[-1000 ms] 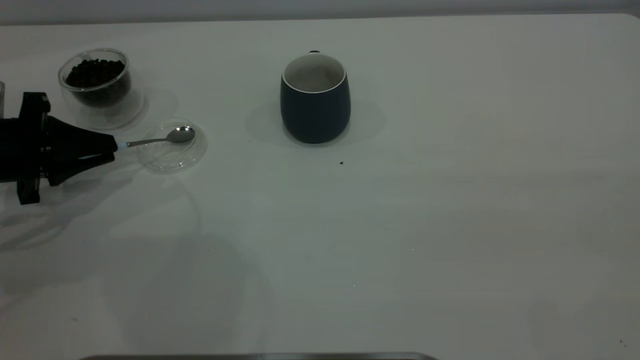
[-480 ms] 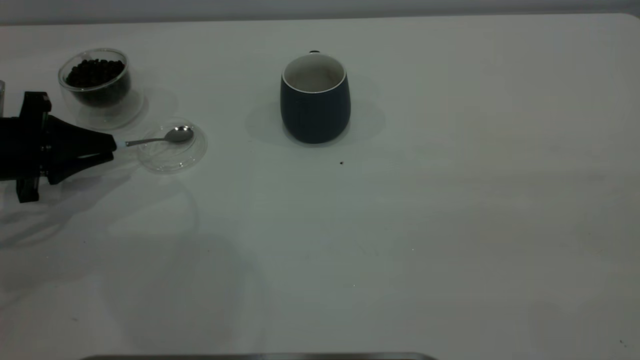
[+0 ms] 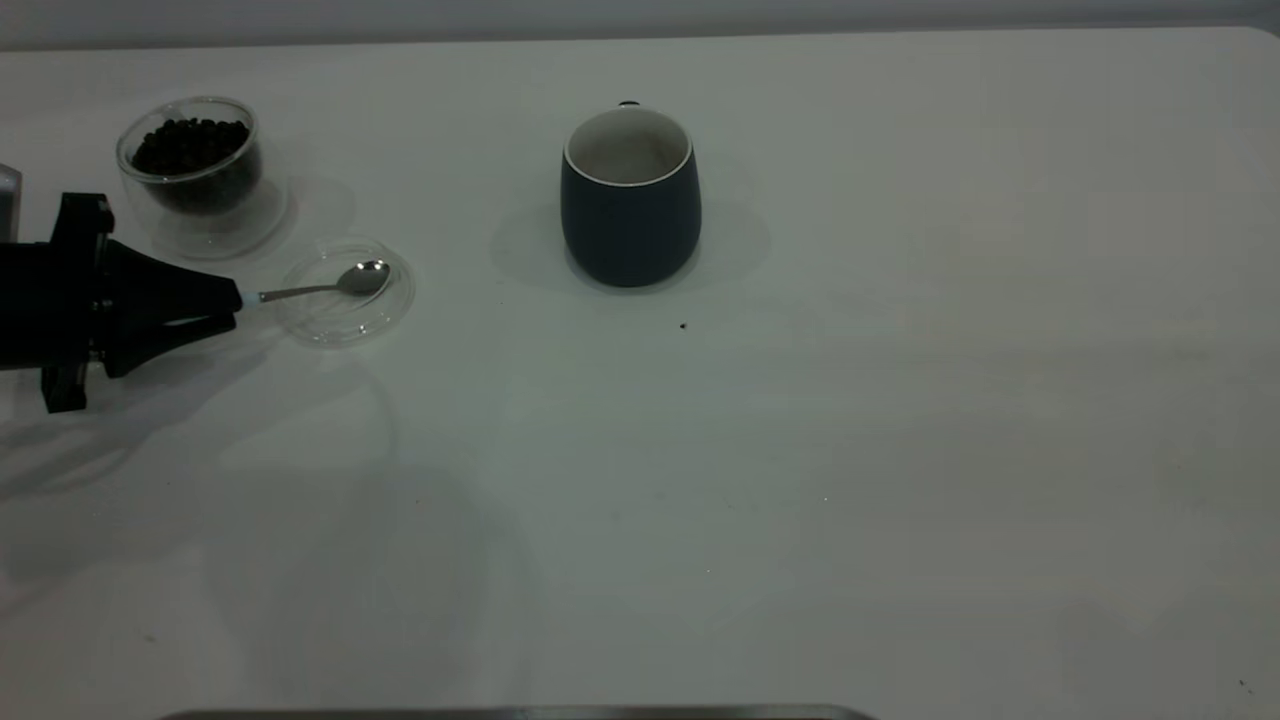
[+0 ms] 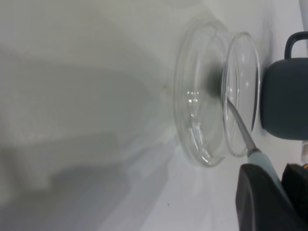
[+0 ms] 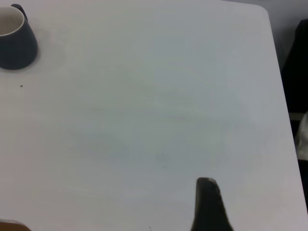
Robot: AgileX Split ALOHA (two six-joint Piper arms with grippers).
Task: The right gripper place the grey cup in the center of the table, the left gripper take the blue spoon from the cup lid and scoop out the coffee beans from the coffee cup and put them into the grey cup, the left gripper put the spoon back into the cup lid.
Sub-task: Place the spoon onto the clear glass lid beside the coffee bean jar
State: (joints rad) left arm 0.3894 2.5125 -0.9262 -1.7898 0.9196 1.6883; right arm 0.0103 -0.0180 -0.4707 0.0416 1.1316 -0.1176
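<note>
Tool on your left arm [image 3: 236, 306] is pinching the blue spoon [image 3: 330, 287] by its handle, bowl resting over the cup lid [image 3: 345, 320]; grey cup [image 3: 630, 205] sitting mid-table, scooping already done.

Two cups [image 3: 630, 195] [image 3: 197, 170], one spoon [image 3: 330, 286], one lid [image 3: 345, 292].

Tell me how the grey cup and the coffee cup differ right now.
The grey cup is opaque dark blue-grey; the coffee cup is clear glass. The grey cup looks larger and has a handle at its far side; the coffee cup shows none. The coffee cup holds coffee beans; no beans are visible in the grey cup. Both stand upright on the table.
</note>
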